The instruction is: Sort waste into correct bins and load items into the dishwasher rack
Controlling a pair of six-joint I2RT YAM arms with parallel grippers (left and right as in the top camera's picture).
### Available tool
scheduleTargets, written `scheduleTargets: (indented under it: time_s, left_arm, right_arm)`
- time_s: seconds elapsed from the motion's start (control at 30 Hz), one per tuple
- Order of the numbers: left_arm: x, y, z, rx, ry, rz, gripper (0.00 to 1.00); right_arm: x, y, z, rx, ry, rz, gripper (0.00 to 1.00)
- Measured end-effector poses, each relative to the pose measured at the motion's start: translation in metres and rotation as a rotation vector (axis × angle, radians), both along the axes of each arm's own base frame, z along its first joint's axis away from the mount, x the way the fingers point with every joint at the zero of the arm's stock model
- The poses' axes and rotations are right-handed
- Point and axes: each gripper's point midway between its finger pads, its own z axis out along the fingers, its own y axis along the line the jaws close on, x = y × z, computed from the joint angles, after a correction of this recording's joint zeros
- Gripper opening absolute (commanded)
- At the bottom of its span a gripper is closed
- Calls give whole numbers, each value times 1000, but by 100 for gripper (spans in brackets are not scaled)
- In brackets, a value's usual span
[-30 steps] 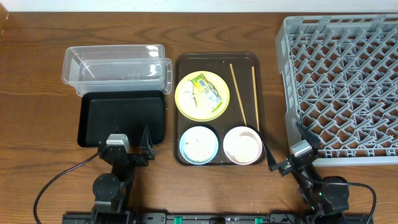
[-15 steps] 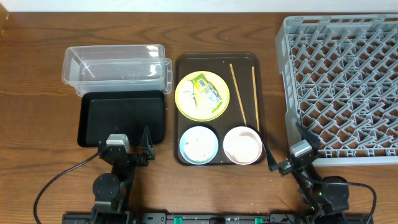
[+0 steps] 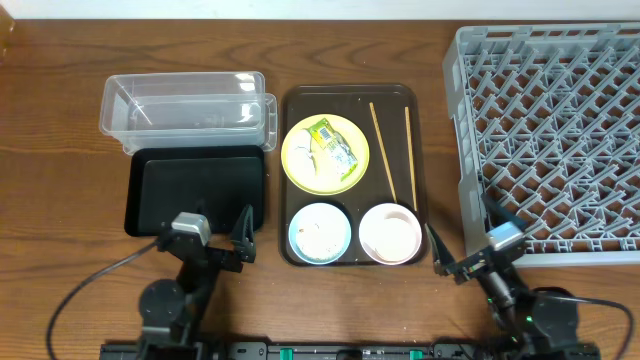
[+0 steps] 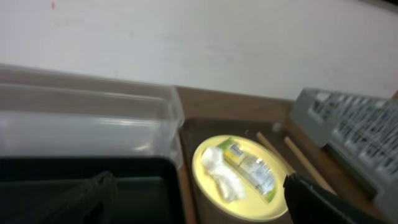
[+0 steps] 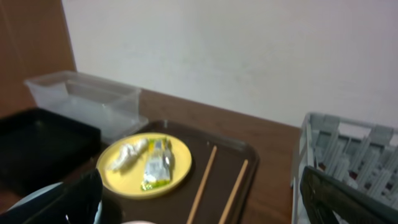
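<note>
Wrapper, green-yellow and crumpled, lies on plate, touching a whitish clump of scraps on its left. Plate sits at the far end of brown tray, mid table. At the near end of the brown tray, blue bowl is on the left and white-pink bowl on the right, side by side. Blue bowl looks whitish inside; too small to tell what it is. Two chopsticks lie lengthwise on the brown tray right of the plate, apart from each other, the left one slanted. Tub is left of the brown tray on the far side, with black tray right in front of it, edges meeting. Rack fills the right side, just beside the brown tray with a strip of table between.

My left gripper is at the black tray's near edge, jaws wide apart, nothing in them. My right gripper is between the brown tray's near right corner and the rack's near left corner, fingers spread and empty.
</note>
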Motion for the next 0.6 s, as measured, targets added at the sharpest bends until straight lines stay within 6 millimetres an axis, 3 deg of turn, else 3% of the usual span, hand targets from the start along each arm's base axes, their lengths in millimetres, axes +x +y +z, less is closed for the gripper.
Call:
scheduleTargets:
  time_s: [0.13, 0.43, 0.6]
  left_arm:
    - [-2, -7, 28, -15, 143, -37, 88]
    - [31, -29, 52, -35, 605, -137, 88]
    - [56, -46, 72, -94, 652, -217, 88]
  right_arm:
    - [0, 0, 32, -5, 107, 1, 99]
    - [36, 9, 55, -60, 602, -10, 99]
    - [58, 18, 66, -76, 760, 12, 99]
